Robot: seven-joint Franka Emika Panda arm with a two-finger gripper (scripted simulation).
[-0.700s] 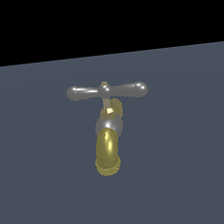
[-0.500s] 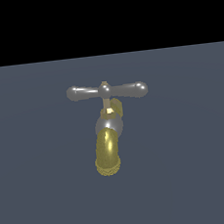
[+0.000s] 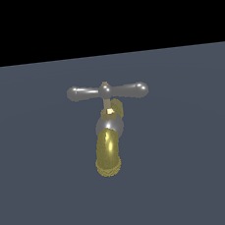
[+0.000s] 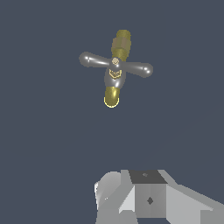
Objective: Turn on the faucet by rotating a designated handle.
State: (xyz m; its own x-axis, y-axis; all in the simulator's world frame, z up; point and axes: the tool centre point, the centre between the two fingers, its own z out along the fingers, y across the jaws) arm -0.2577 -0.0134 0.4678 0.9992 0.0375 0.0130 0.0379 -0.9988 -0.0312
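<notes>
Faucet [image 3: 108, 147] stands alone on grey floor [image 3: 200, 173], grey handle [image 3: 107, 91] crossing above its brass spout; gripper [image 4: 144, 199] well apart from handle, touching nothing, jaw state indeterminable.

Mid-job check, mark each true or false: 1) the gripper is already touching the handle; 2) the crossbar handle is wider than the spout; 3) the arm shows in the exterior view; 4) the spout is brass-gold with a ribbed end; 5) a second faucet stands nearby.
1) False. In the wrist view the gripper is well apart from the handle; its fingers are not visible.
2) True. The handle's two knobbed ends reach past the spout on both sides.
3) False. The exterior view shows only the faucet on the grey surface.
4) True.
5) False. Only one faucet is visible.
</notes>
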